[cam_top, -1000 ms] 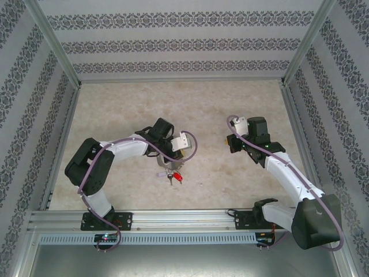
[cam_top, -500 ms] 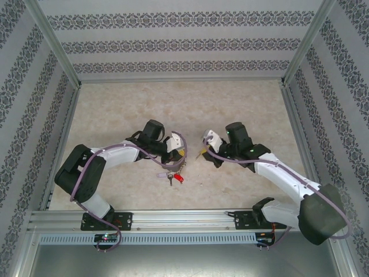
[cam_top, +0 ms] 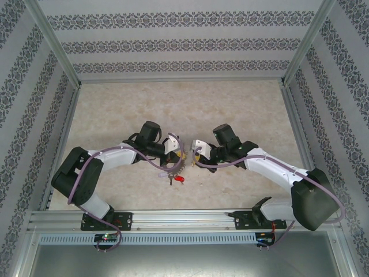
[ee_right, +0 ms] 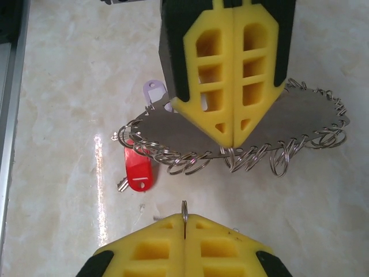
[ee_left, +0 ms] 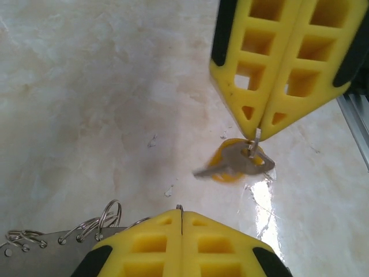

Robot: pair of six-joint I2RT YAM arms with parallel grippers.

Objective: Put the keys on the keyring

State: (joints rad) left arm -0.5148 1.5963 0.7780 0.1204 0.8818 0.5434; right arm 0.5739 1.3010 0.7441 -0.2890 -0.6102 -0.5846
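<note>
My left gripper [ee_right: 233, 140] is shut on the edge of the keyring [ee_right: 300, 115], a flat grey loop fringed with small wire rings, held above the table. A red key [ee_right: 138, 170] and a pale whitish one [ee_right: 153, 92] hang from its left end. Facing it, my right gripper [ee_left: 258, 134] is shut on a small split ring [ee_right: 184, 210] from which the orange-yellow key [ee_left: 237, 163] dangles. The two grippers sit tip to tip in the top view, left gripper [cam_top: 180, 156] and right gripper [cam_top: 195, 154], a small gap apart. The red key [cam_top: 180, 180] hangs just below them.
The marble-look table [cam_top: 242, 104] stretches behind both arms. A metal rail [cam_top: 184, 218] runs along the near edge, and patterned walls with metal posts [cam_top: 57, 52] close in the sides and back.
My right arm has swung left across the table with the orange-yellow key until its tip faces the left gripper. The left gripper rose slightly with the keyring.
</note>
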